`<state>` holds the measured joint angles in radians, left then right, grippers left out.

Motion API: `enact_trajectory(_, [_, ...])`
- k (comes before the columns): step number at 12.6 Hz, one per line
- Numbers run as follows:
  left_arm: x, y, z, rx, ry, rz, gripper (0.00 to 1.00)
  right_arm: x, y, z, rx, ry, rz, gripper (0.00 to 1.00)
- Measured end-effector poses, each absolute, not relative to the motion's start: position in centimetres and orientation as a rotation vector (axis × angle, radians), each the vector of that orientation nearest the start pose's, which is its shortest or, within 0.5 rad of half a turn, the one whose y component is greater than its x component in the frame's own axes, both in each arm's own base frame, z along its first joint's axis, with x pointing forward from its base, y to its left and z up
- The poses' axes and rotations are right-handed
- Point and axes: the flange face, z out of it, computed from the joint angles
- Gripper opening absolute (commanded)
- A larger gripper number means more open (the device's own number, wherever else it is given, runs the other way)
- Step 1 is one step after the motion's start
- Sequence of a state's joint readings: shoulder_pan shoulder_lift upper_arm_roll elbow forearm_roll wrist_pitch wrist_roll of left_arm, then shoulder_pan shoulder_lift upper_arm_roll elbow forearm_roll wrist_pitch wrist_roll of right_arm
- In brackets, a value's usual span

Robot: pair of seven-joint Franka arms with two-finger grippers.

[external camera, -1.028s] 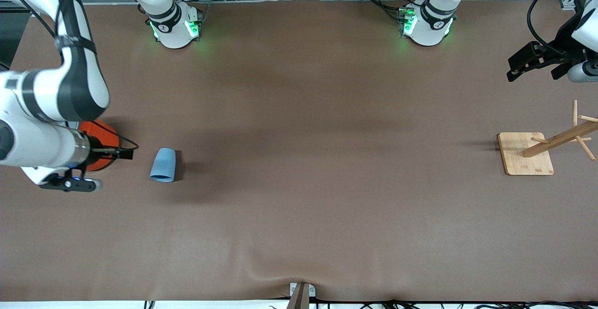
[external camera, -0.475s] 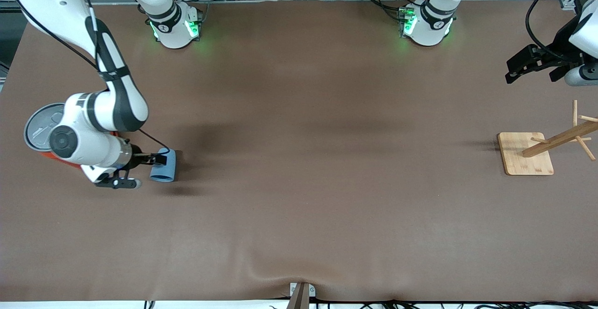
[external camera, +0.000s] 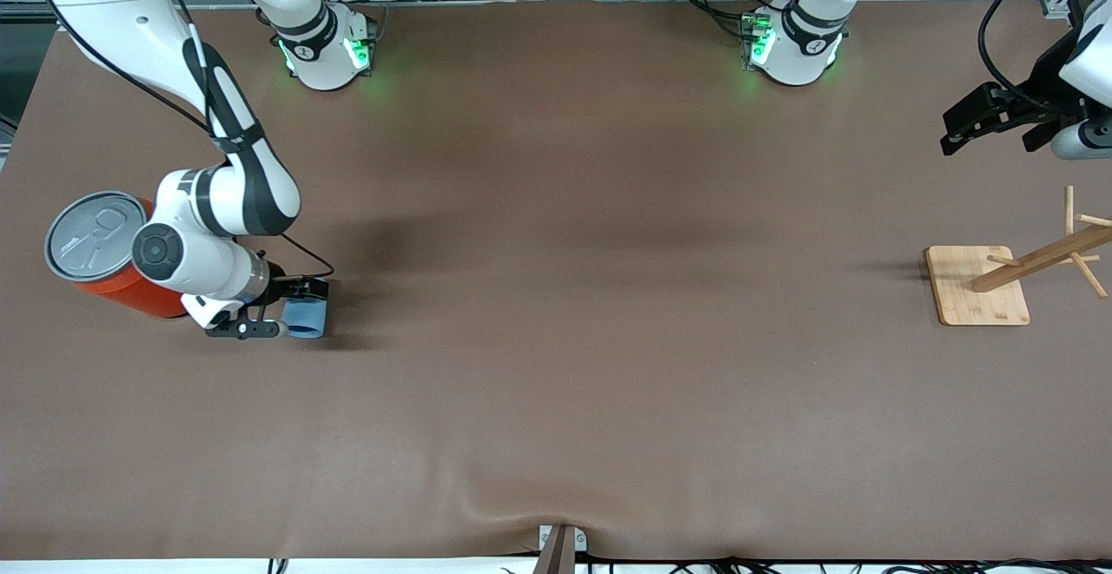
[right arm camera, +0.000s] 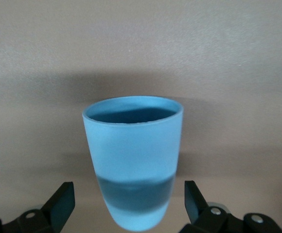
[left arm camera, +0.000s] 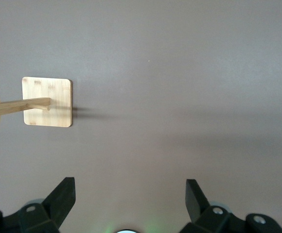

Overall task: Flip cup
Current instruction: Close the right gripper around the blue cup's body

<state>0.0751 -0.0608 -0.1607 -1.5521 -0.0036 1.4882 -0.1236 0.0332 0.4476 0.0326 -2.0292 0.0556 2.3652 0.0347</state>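
Cup (external camera: 306, 317) lies on its side on the brown table cover (external camera: 556, 339), toward the right arm's end, just beside the orange can (external camera: 109, 257) w/ the right arm's wrist between them. It's a small light-blue plastic tumbler, smooth matte wall, slightly tapered, no handle. In the right wrist view the cup (right arm camera: 133, 158) shows a round rim, deeper blue inside, and a darker shadow band across the narrow end.

Right gripper (external camera: 291, 307) is still coming down just above the cup: fingers spread wide, one black finger on each side of the cup body, not yet pinching. In the right wrist view the black fingertips (right arm camera: 63, 199) stand clear of the cup wall w/ gaps both sides, cup's narrow base between them.

Orange can: large cylinder, glossy orange wall, flat grey metal lid w/ pull-tab, upright.

Left gripper (external camera: 999, 118) hangs in the air at the left arm's end of the table, waiting; black fingers (left arm camera: 65, 194) spread apart, nothing between them, bare cover under them.

Wooden rack (external camera: 999, 283): square pale bamboo base w/ rounded corners, visible grain, one slim post w/ thin round pegs sticking out at angles. Also in the left wrist view (left arm camera: 47, 102). Well apart from the cup.

Table cover: dull brown, fine-grained, soft-looking; a small wrinkle at the edge nearest the front cam.
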Motion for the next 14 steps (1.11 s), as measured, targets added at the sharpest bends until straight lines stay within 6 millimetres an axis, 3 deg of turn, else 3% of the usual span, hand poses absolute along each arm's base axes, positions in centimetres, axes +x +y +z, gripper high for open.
enact_trajectory(1, [52.5,-4.9,65.9,-3.135,-0.060,0.002,1.00,58.6,4.2,20.6,-3.092,0.011,0.173,0.98])
enact_trajectory(3, [52.5,-4.9,66.0,-3.135,-0.059,-0.001,1.00,58.5,4.3,19.5,-3.091,-0.032,0.177,0.32])
enact_trajectory(4, [52.5,-4.9,66.0,-3.135,-0.059,-0.001,1.00,58.5,4.2,19.3,-3.089,-0.067,0.180,0.19])
enact_trajectory(7, [52.6,-4.9,66.0,-3.136,-0.057,-0.010,1.00,58.8,4.2,19.8,-3.086,-0.113,0.171,0.13])
enact_trajectory(9, [53.0,-5.0,65.6,-3.137,-0.055,-0.001,1.00,59.1,4.9,20.3,-3.081,-0.142,0.198,0.03])
enact_trajectory(14, [53.8,-5.1,64.4,-3.139,-0.051,0.024,1.00,61.2,9.8,23.6,-3.069,-0.266,0.154,0.00])
